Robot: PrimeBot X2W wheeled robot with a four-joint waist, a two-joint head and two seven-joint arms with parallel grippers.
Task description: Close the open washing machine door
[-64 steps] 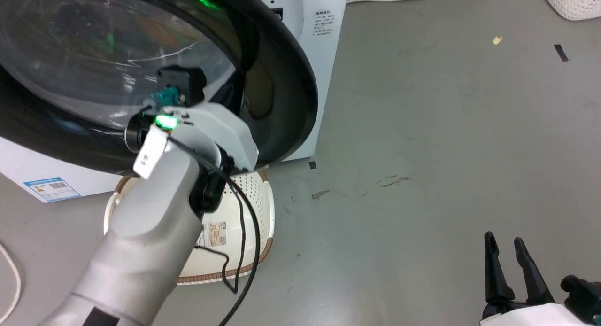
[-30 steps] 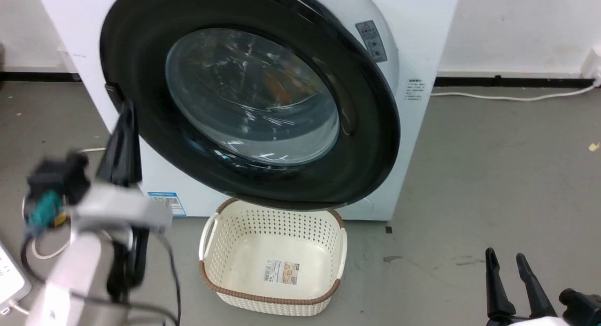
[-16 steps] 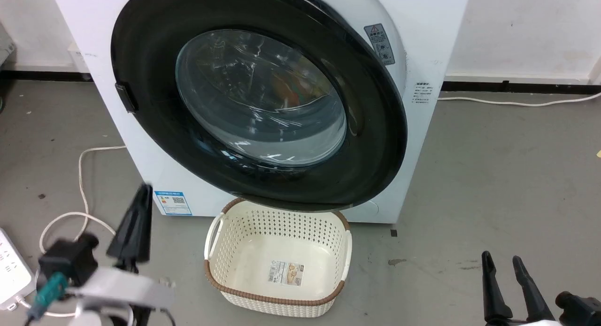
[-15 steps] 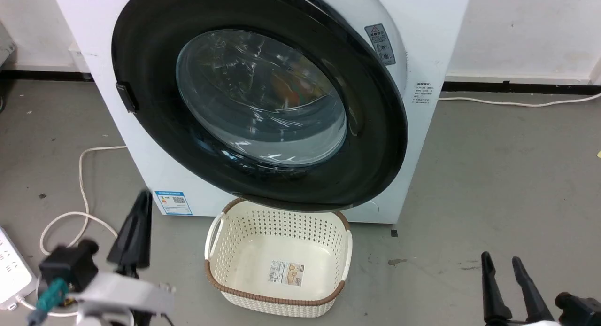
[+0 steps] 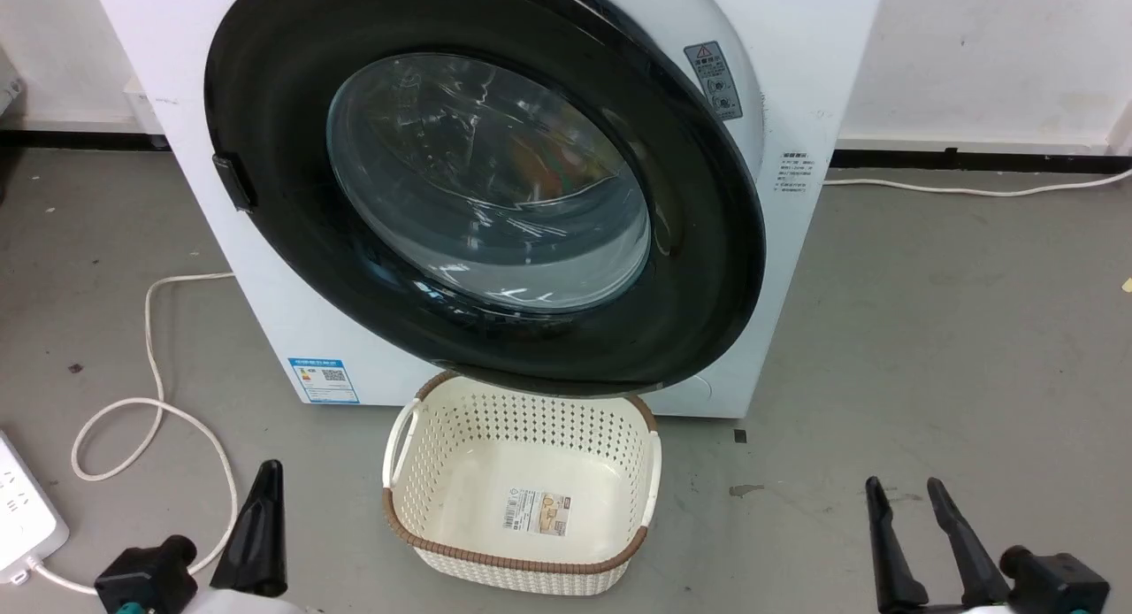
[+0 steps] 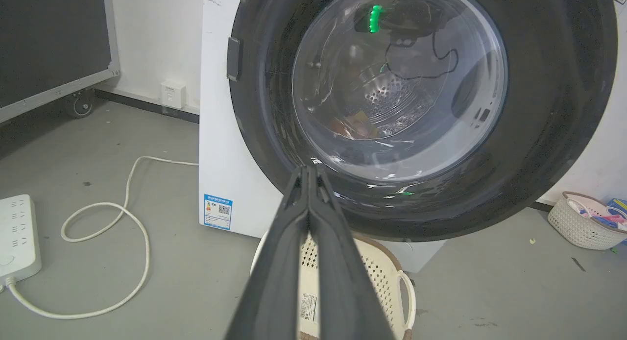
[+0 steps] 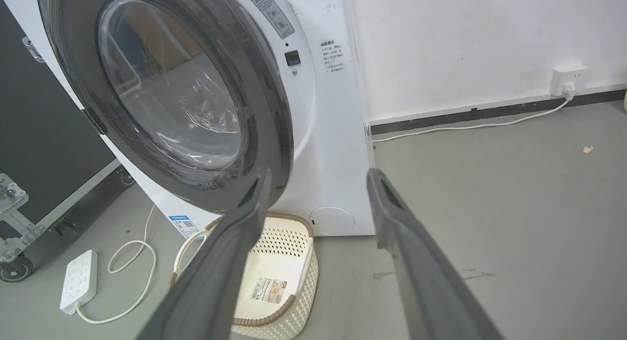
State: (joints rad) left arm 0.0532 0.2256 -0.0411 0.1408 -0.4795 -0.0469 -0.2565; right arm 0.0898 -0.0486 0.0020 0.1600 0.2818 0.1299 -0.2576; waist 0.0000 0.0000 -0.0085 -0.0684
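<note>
Power strip (image 5: 22, 517): white, flat on the grey floor (image 5: 929, 331) at the far left.
Cable (image 5: 152, 331): white, looping across the floor from the power strip toward the machine's left side.
Left gripper (image 5: 268, 472): low at the left, fingers pressed together, nothing between them, well apart from the machine.
Washing machine (image 5: 309, 331): white front-loader standing against the wall, with a small blue label (image 5: 323, 379) low on its front.
Washing machine door (image 5: 707, 269): black-rimmed, clear bowl window in the middle, standing open, swung out from the machine's front. It is not latched.
Basket (image 5: 531, 419): cream, perforated, brown-rimmed, on the floor just in front of the machine, below the door's lower edge. Only a label lies inside.
Right gripper (image 5: 904, 486): low at the right, fingers spread wide, holding nothing, above bare floor and well apart from the machine.
</note>
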